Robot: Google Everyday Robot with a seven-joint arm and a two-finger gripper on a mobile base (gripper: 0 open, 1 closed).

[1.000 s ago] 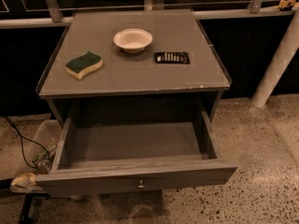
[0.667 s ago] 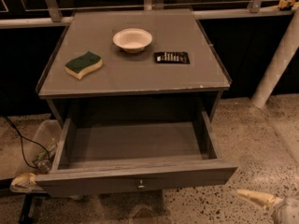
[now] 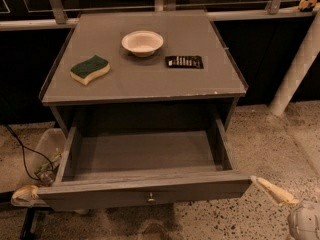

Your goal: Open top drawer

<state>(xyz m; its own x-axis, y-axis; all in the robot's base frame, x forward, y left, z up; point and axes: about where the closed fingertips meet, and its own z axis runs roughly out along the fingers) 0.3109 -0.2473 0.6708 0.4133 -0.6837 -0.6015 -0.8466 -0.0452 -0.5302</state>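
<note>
Looking at the nearest part, I see the robot's beige and white gripper (image 3: 273, 190) low at the right corner, above the speckled floor (image 3: 260, 134) and just beside the right end of the drawer front; whether it is open or closed I cannot tell. The grey wooden top drawer (image 3: 150, 186) stands far out of the grey cabinet (image 3: 145, 79), towards the camera. Its front panel runs left to right, with the small round metal knob (image 3: 150, 199) at centre, and the deep box reaches back under the cabinet top. On that top lie a green and yellow sponge (image 3: 90, 69), a white round bowl (image 3: 142, 42) and a flat black packet (image 3: 184, 61).
</note>
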